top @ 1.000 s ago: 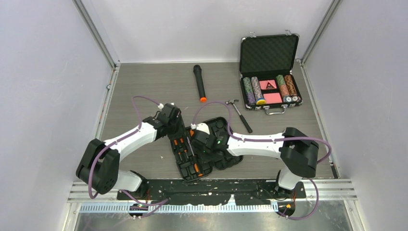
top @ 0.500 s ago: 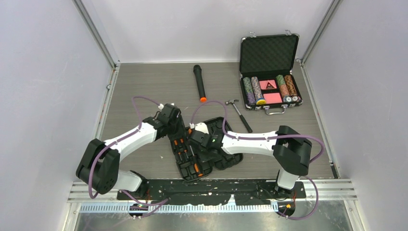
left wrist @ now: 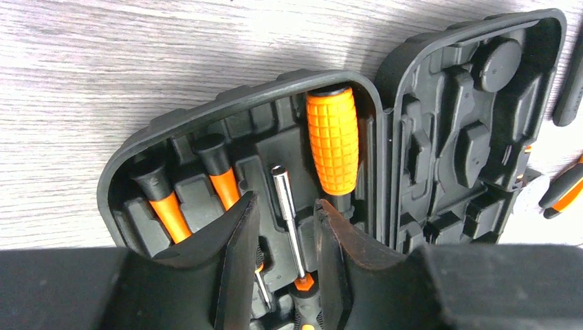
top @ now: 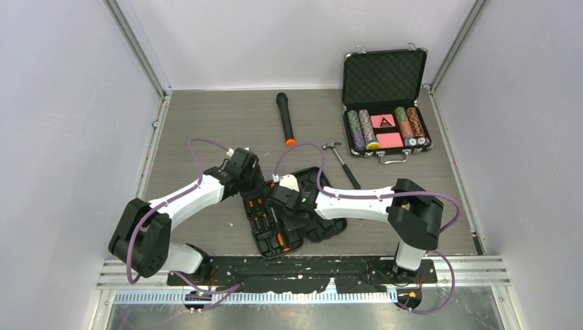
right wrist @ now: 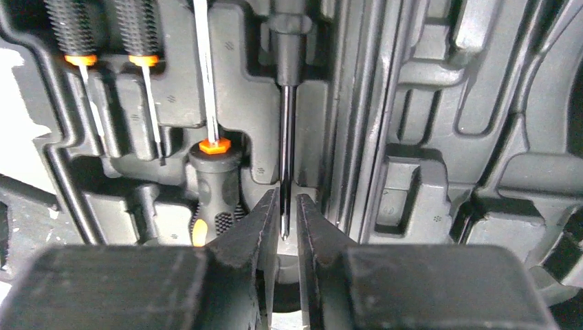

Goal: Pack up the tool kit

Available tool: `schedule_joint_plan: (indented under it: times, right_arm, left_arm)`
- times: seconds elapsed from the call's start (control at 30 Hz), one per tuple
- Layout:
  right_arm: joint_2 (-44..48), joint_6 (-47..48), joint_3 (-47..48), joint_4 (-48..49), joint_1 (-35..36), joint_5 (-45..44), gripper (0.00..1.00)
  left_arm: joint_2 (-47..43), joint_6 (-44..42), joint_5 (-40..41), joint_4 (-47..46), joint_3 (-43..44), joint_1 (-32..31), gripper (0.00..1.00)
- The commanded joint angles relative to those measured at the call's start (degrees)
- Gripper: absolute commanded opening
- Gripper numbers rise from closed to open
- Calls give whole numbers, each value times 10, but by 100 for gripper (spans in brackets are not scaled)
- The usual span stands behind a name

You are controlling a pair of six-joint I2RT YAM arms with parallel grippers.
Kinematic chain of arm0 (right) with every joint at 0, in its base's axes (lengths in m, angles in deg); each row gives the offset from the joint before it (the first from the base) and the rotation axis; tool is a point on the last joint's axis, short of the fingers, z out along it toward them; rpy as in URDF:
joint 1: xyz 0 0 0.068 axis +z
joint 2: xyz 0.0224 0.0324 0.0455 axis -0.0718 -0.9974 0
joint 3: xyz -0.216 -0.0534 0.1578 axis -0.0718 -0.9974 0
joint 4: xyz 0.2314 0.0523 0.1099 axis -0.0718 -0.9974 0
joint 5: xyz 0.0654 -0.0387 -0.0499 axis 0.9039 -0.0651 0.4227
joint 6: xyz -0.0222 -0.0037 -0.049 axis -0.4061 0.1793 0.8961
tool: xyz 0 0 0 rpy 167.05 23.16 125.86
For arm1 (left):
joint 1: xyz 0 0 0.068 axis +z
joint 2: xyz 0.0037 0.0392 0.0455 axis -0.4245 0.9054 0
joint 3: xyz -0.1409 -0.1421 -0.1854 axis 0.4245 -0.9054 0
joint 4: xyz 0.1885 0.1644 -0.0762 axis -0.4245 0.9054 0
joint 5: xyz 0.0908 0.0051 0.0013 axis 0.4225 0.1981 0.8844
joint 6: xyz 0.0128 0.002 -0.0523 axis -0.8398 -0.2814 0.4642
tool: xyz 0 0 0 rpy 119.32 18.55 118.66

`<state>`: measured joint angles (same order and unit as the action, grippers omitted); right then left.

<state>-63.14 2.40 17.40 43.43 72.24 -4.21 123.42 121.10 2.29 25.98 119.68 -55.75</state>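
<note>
A grey wood-grain surface (top: 206, 124) is enclosed by pale walls (top: 289, 41). The tool kit (top: 328, 232), a black moulded clamshell case, is laid open directly beneath both tools, with orange-handled screwdrivers (left wrist: 332, 141) seated in its slots. The left tool (left wrist: 284, 203) is held apart, astride a silver shaft (left wrist: 280, 182). The right tool (right wrist: 287, 196) is held nearly together, and a thin screwdriver tip (right wrist: 284, 206) is seen in its narrow gap.
</note>
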Motion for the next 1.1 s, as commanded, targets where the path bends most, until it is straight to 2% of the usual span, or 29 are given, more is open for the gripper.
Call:
schedule_joint_plan:
  times: [0.0, 0.1, 0.23, 0.6, 0.87, 1.07]
  right_arm:
    - [48, -29, -35, 30, -2, -16, 22]
    - [77, -30, -57, 53, -2, -21, 31]
    - [105, -25, -80, 79, -1, -17, 34]
    - [112, -11, -93, 103, -2, 0, 19]
    - [90, -10, -91, 98, -2, 15, 18]
    - [76, -11, -87, 80, -3, 13, 16]
  left_arm:
    - [-4, 6, -16, -26, 32, 0, 35]
    - [4, 7, -20, -25, 43, 1, 33]
    - [12, 10, -29, -25, 56, 0, 31]
    - [61, 15, -38, -11, 99, -16, 20]
    - [117, 8, -39, 5, 121, -17, 10]
    - [142, 2, -40, 20, 126, -17, 7]
